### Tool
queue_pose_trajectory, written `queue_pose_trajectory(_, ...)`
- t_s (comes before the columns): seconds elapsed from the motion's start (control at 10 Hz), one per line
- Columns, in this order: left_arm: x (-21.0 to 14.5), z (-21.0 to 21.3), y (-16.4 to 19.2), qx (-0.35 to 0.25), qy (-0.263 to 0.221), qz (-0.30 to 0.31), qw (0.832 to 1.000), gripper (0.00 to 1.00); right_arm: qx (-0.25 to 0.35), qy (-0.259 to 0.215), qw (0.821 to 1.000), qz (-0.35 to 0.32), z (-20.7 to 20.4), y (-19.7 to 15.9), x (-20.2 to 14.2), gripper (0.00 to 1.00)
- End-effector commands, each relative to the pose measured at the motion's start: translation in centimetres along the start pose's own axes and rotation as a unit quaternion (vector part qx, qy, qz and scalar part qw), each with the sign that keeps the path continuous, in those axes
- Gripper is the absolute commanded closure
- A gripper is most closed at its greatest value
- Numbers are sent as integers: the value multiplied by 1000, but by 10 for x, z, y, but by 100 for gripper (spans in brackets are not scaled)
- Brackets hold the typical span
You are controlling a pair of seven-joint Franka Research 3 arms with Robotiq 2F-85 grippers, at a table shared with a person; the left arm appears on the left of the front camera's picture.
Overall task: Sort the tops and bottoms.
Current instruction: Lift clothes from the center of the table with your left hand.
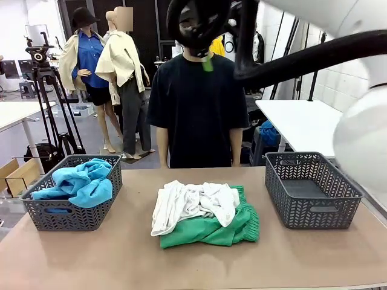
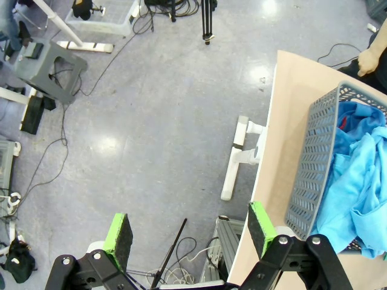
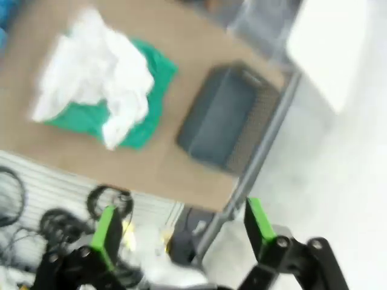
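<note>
**One white shirt (image 1: 190, 205) on one pair of green shorts (image 1: 208, 232), between two baskets**

Nearest the robot, both grippers hang high and hold nothing. The left gripper (image 2: 188, 232) has its fingers (image 2: 118, 238) spread apart over the floor (image 2: 151, 121), just off the surface (image 1: 121, 260) beside the left basket (image 1: 72, 214). In a blurred view, the right gripper (image 3: 181, 228), fingers (image 3: 257, 220) likewise apart, looks down past the surface's edge at the pile and the right basket (image 1: 308, 211). Mid-surface, the crumpled white shirt lies on the green shorts, covering their left part. The left basket holds heaped blue shirt cloth (image 1: 84, 181); how many pieces, I cannot tell. The right basket stands apart from the pile. One person (image 1: 196, 109) in a dark T-shirt stands at the far side.
</note>
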State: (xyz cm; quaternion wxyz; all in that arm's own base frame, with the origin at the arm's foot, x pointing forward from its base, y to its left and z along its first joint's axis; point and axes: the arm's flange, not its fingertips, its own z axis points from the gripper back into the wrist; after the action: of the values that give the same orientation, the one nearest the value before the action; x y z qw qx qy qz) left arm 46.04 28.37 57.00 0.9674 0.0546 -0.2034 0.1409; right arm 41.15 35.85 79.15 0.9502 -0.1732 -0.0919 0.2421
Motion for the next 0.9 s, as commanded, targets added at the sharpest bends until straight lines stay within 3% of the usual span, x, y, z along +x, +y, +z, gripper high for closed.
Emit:
queue_pose_trajectory(0.0, -1, 2, 2, 0, -1, -5, 1000, 0, 4, 28, 991, -129, -104, 17, -151, 0)
queue_pose_trajectory(0.1, -1, 2, 2, 0, -1, -5, 1000, 0, 23, 35, 984, -175, -148, 21, -183, 0)
queue_pose_trajectory(0.2, -1, 2, 2, 0, -1, -5, 1000, 0, 24, -11, 966, -256, -178, 27, -199, 0)
queue_pose_trajectory(0.3, -1, 2, 2, 0, -1, -5, 1000, 0, 6, 51, 992, -117, 17, -8, -44, 0)
queue_pose_trajectory(0.8, 0, 0, 0, 0, 0, 0, 1000, 0, 6, 51, 992, -117, 17, -8, -44, 0)
